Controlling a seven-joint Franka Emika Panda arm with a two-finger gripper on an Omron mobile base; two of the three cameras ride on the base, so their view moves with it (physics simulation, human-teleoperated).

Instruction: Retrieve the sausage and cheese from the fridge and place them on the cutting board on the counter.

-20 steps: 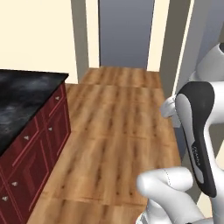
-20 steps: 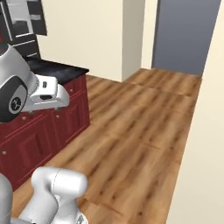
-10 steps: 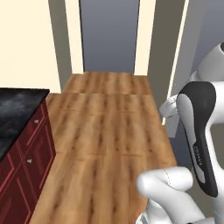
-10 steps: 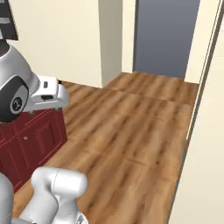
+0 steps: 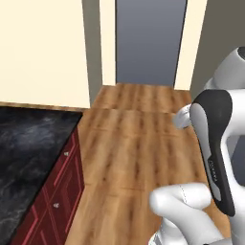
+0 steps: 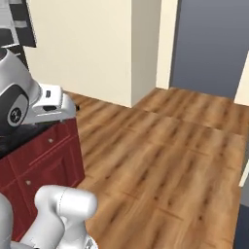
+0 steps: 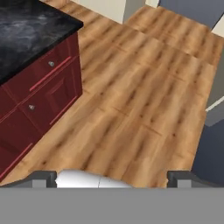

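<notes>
My gripper [image 7: 113,177] is open over the wood floor, with nothing between its two dark fingertips [image 7: 43,177]. The counter [image 7: 30,30], black marbled stone over dark red cabinets with small round knobs, lies up and to the left of the gripper in the hand view. It also runs along the left in the left base view, counter [image 5: 28,148], and sits low on the left in the right base view, counter [image 6: 19,138]. The sausage, the cheese, the fridge and the cutting board are out of view.
Wood floor [image 5: 139,158] stretches ahead to a grey doorway [image 5: 150,43] between cream walls [image 6: 92,44]. A dark grey-blue panel [image 7: 212,153] stands at the right of the hand view. The arm's white links [image 5: 215,143] fill the lower right of the left base view.
The whole picture has shifted in both base views, so the base has moved: the doorway and counter slid across the frames. The gripper has stayed open.
</notes>
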